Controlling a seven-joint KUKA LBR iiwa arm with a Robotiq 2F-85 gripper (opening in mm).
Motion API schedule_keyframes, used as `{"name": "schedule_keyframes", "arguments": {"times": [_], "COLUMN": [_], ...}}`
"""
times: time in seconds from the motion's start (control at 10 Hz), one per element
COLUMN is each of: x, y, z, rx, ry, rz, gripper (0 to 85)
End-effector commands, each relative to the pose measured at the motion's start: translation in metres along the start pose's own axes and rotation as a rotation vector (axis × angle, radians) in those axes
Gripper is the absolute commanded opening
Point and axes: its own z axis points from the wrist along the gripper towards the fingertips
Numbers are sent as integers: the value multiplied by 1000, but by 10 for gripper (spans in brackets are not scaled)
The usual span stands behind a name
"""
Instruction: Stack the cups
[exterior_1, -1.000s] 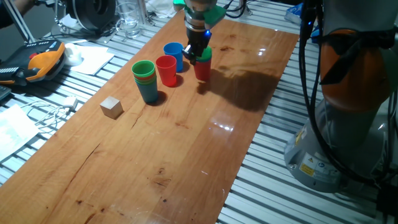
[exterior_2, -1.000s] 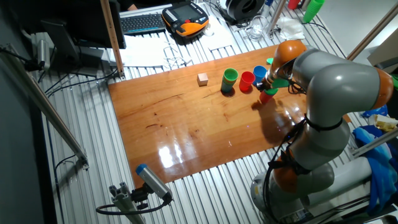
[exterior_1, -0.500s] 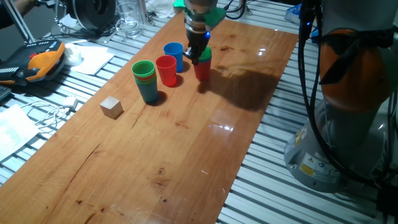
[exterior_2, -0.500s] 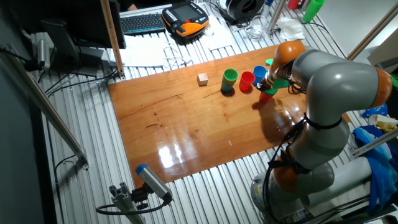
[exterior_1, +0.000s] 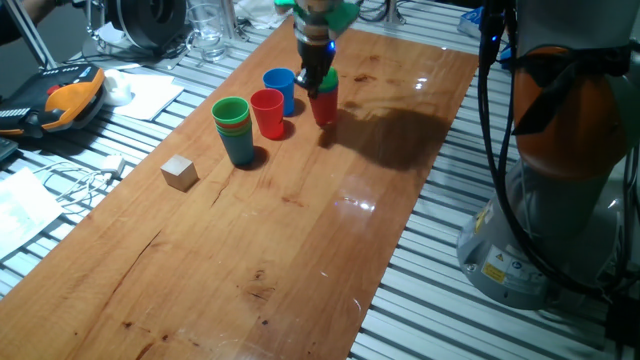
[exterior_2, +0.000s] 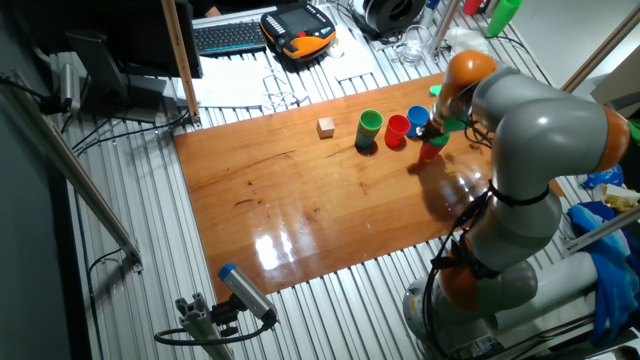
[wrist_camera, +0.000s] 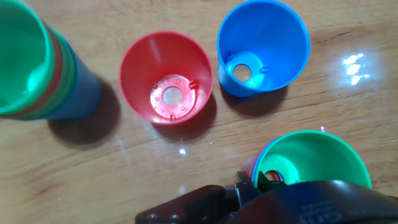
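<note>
My gripper (exterior_1: 318, 84) (exterior_2: 437, 124) (wrist_camera: 252, 186) is shut on the rim of a green cup (exterior_1: 327, 80) (wrist_camera: 311, 163), with one finger inside it. That green cup is nested in a red one (exterior_1: 324, 108) (exterior_2: 431, 150). Left of it a single blue cup (exterior_1: 279, 88) (wrist_camera: 263, 45) and a single red cup (exterior_1: 268, 112) (wrist_camera: 166, 76) stand upright and empty. Further left is a stack of cups (exterior_1: 235, 130) (exterior_2: 370, 128) (wrist_camera: 34, 65) with a green cup on top and a blue one at the bottom.
A small wooden cube (exterior_1: 179, 172) (exterior_2: 325, 127) lies left of the stack. Clear glassware (exterior_1: 207, 30), an orange pendant (exterior_1: 70, 97), papers and cables sit off the table's left edge. The robot's base (exterior_1: 560, 170) fills the right side.
The gripper has moved up a little and slightly towards the back, taking the green-and-red cup pair with it. The other cups have not moved.
</note>
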Motion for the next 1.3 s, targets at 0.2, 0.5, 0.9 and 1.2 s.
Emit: {"name": "schedule_keyframes", "arguments": {"times": [0.2, 0.5, 0.9, 1.2], "x": [-20, -36, -52, -53], "y": [-7, -1, 16, 19], "z": [-45, -65, -74, -76], "rx": [-12, -13, -18, -37], "ry": [47, 32, -3, 47], "rz": [-3, 28, 53, 52], "gripper": [0, 0, 0, 0]}}
